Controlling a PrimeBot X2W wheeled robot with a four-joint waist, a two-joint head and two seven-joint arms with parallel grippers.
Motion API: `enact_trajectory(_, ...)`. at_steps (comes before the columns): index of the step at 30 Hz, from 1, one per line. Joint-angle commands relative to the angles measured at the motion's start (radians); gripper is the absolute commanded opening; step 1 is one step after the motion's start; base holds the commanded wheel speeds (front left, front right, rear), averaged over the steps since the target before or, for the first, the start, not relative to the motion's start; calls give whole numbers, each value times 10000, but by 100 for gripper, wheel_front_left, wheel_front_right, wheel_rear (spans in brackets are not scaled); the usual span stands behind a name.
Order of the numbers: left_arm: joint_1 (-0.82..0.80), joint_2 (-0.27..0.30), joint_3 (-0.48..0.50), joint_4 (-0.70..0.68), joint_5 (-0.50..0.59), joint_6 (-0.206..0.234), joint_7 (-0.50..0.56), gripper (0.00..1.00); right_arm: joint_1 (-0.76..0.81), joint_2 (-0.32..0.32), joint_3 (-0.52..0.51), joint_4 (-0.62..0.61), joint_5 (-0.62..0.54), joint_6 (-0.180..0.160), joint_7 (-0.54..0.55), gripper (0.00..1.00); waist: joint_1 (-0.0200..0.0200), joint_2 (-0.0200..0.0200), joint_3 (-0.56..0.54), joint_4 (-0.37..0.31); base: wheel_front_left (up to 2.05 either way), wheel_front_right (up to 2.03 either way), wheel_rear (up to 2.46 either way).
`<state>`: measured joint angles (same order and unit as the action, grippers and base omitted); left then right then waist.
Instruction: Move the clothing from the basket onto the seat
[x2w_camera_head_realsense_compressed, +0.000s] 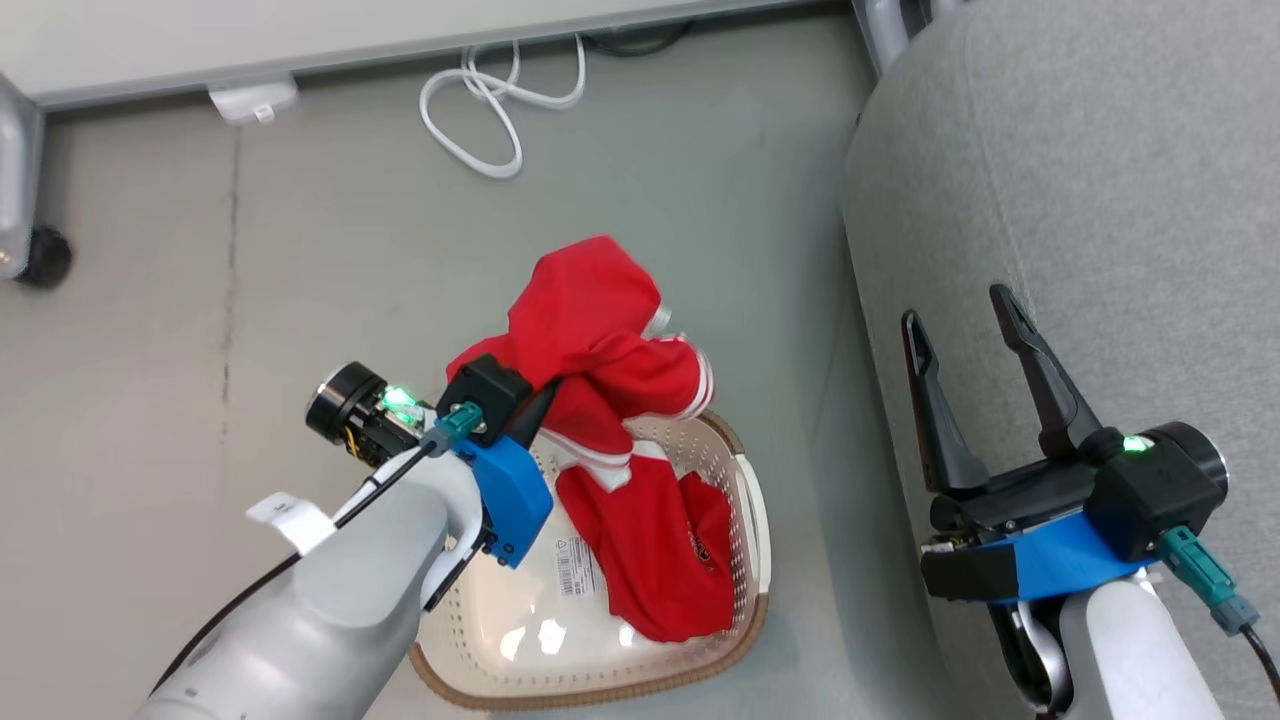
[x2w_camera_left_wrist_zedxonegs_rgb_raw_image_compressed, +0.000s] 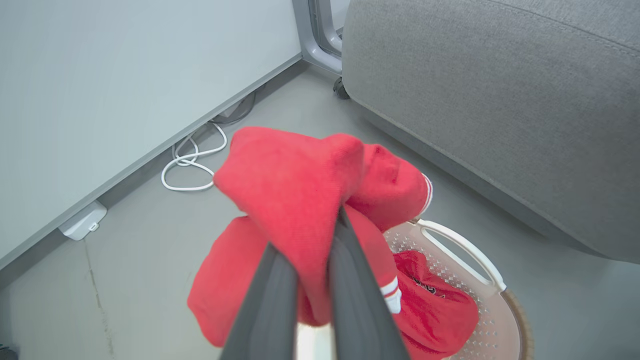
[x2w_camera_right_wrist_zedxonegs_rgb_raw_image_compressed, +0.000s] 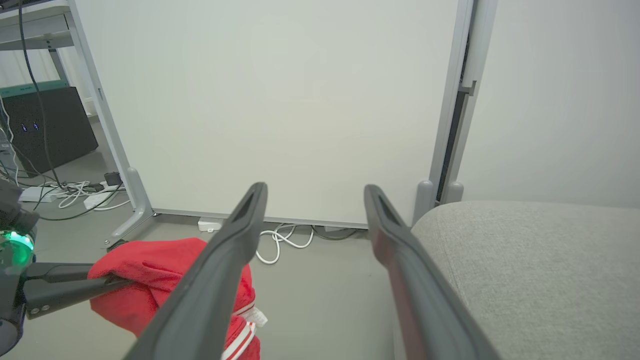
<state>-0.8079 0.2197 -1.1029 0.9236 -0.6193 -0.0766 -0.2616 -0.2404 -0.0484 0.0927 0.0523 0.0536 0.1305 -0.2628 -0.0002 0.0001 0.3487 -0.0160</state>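
Observation:
My left gripper (x2w_camera_head_realsense_compressed: 540, 405) is shut on a red garment (x2w_camera_head_realsense_compressed: 590, 320), which hangs bunched above the far end of the cream basket (x2w_camera_head_realsense_compressed: 745, 500). Its fingertips are buried in the cloth (x2w_camera_left_wrist_zedxonegs_rgb_raw_image_compressed: 290, 185). A second red garment (x2w_camera_head_realsense_compressed: 660, 560) with white lettering lies inside the basket (x2w_camera_left_wrist_zedxonegs_rgb_raw_image_compressed: 467, 247), draped toward the right wall. The grey seat (x2w_camera_head_realsense_compressed: 1100, 200) rises to the right of the basket. My right gripper (x2w_camera_head_realsense_compressed: 955, 305) hovers open over the seat's edge with nothing between its fingers (x2w_camera_right_wrist_zedxonegs_rgb_raw_image_compressed: 240, 235). From the right wrist, the held garment (x2w_camera_right_wrist_zedxonegs_rgb_raw_image_compressed: 150, 270) and the seat (x2w_camera_right_wrist_zedxonegs_rgb_raw_image_compressed: 525, 260) are visible.
A looped white cable (x2w_camera_head_realsense_compressed: 490, 110) and a white adapter (x2w_camera_head_realsense_compressed: 250, 100) lie on the grey floor by the white panel's base. A caster wheel (x2w_camera_head_realsense_compressed: 45, 255) sits at far left. A dark box (x2w_camera_right_wrist_zedxonegs_rgb_raw_image_compressed: 45, 125) and more cables stand behind the panel's leg.

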Motion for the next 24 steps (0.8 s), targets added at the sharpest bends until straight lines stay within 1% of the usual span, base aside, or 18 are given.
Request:
enact_trajectory(1, 154, 139, 163, -199, 158, 92, -46, 0, 138, -34, -4, 51, -1, 4, -31, 100, 2, -1, -253, -134, 0, 0, 0)
enact_trajectory(6, 805, 445, 1363, -1798, 810, 415, -48, 0, 488, -36, -65, 144, 67, 4, -31, 100, 2, -1, -953, -42, 0, 0, 0)
enact_trajectory(11, 1422, 553, 2514, -3223, 1446, 551, -49, 0, 823, -37, -74, 224, 128, 4, -31, 100, 2, -1, -1556, 17, 0, 0, 0)
enact_trajectory(14, 1742, 556, 3115, -3973, 1789, 513, -50, 0, 984, -36, -89, 242, 166, 4, -31, 100, 2, -1, -1795, 68, 0, 0, 0)
enact_trajectory(18, 2068, 457, 3682, -4868, 2220, 367, -50, 0, 1189, -36, -95, 229, 205, 4, -31, 100, 2, -1, -2038, 136, 0, 0, 0)
enact_trajectory(24, 2432, 337, 4120, -5701, 2757, 181, -50, 0, 1395, -36, -62, 257, 256, 5, -31, 100, 2, -1, -2360, 140, 0, 0, 0)
